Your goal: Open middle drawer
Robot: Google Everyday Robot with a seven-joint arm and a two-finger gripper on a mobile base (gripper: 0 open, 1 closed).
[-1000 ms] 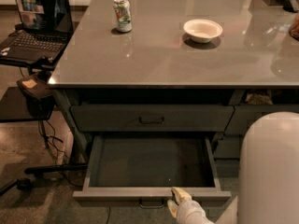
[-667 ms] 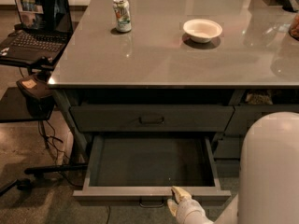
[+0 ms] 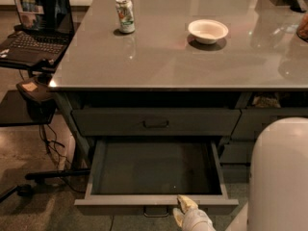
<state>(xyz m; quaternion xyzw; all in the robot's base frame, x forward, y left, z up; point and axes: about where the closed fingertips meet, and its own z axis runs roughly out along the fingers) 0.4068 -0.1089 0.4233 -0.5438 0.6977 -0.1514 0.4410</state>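
I see the middle drawer (image 3: 155, 171) pulled far out from under the grey table (image 3: 168, 57), and its dark inside is bare. Its flat front is at the bottom of the view, and the small pull (image 3: 156, 211) sits in the centre of it. The gripper (image 3: 184, 207) is at the top edge of this front, just right of the pull, and it seems to touch the edge. I cannot tell whether it is clamped on something or released. The drawer above (image 3: 156, 121) is closed. On the table stand a can (image 3: 125, 15) and, to the right of it, a white bowl (image 3: 208, 31), well apart. A laptop (image 3: 41, 23) is open on a stand at the left. The white robot body (image 3: 281, 177) fills the lower right corner.
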